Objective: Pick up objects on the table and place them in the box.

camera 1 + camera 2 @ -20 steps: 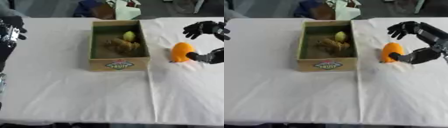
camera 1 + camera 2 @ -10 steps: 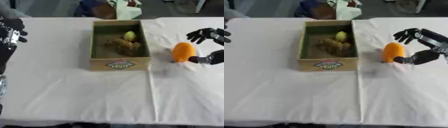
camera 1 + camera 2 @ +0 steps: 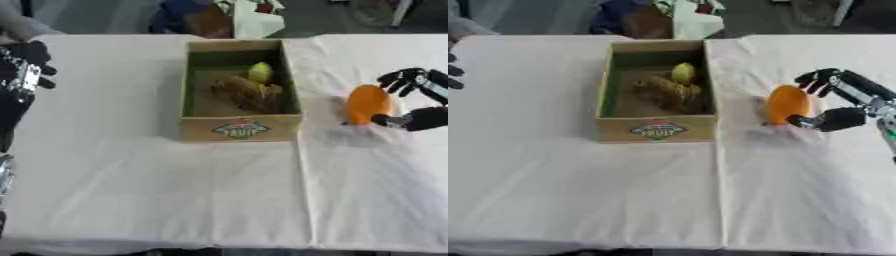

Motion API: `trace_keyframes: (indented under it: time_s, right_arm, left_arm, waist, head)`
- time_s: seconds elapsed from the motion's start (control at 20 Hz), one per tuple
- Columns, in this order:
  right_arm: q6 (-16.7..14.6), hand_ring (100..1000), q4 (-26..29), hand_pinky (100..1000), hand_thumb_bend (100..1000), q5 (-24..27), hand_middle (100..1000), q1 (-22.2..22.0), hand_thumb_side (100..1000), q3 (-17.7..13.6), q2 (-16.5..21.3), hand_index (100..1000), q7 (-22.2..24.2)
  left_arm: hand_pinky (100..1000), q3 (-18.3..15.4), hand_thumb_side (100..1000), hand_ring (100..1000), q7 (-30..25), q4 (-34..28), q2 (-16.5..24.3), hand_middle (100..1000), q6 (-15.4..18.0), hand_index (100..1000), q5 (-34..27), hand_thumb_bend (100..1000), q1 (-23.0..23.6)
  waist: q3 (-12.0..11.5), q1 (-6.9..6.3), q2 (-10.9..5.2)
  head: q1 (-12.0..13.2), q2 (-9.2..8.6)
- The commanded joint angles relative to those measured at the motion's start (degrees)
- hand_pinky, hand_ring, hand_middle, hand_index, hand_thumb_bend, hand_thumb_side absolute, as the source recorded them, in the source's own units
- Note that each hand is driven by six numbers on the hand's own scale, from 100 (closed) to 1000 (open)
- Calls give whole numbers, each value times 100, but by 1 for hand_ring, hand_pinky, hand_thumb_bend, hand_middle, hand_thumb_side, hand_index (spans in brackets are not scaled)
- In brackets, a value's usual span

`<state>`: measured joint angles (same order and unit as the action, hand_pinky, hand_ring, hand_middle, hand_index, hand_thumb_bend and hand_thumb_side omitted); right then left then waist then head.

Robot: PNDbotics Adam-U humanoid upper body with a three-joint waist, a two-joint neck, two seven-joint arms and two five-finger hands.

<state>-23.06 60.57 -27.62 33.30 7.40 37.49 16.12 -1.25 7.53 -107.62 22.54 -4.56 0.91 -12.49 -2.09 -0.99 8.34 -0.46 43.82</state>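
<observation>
One object is left out on the white tablecloth (image 3: 623, 200) as far as I can see: an orange fruit (image 3: 787, 104), sitting just right of the cardboard fruit box (image 3: 656, 129). Inside the box I count a yellow-green fruit (image 3: 682, 73) toward the far end and a brownish lump (image 3: 662, 90) nearer the middle; I can't name the lump. So I judge the job mostly done, with the orange piece the last to go in.

My right hand (image 3: 833, 102) is at the orange fruit's right side. Fingers (image 3: 811, 80) arch over its far-right edge and the thumb sits at its near-right edge, curled part-way round it but not closed on it. Whether they touch the skin I can't tell. The fruit looks to rest on the cloth, not lifted.

My left hand (image 3: 24, 65) is at the far left edge of the table, well apart from the box. It is cut off by the frame in the right eye view, and in the left eye view it reads as a dark mass, so I can't tell its finger state.

The box's near inner wall hides part of its floor.
</observation>
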Motion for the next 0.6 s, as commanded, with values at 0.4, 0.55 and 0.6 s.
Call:
trace_keyframes:
  time_s: [0.4, 0.55, 0.6]
  right_arm:
    - [-127, 703, -211, 664, 476, -362, 657, 185, 405, -34, -55, 798, -163]
    - [-144, 639, -161, 632, 342, -522, 505, 187, 255, -45, -70, 658, -424]
    - [-141, 629, -142, 626, 321, -571, 487, 181, 229, -52, -71, 638, -566]
  left_arm:
    - [529, -47, 666, 582, -34, -73, 19, 586, 5, 678, -43, 391, -13]
    - [529, -47, 665, 582, -37, -66, 11, 586, 3, 678, -46, 390, 4]
    - [530, -44, 666, 582, -40, -63, 13, 586, 2, 678, -48, 390, 5]
  waist:
    - [-24, -16, -64]
    - [-25, -22, -65]
    - [-26, -21, -64]
  head:
    - [-31, 29]
    - [-30, 29]
    - [-34, 29]
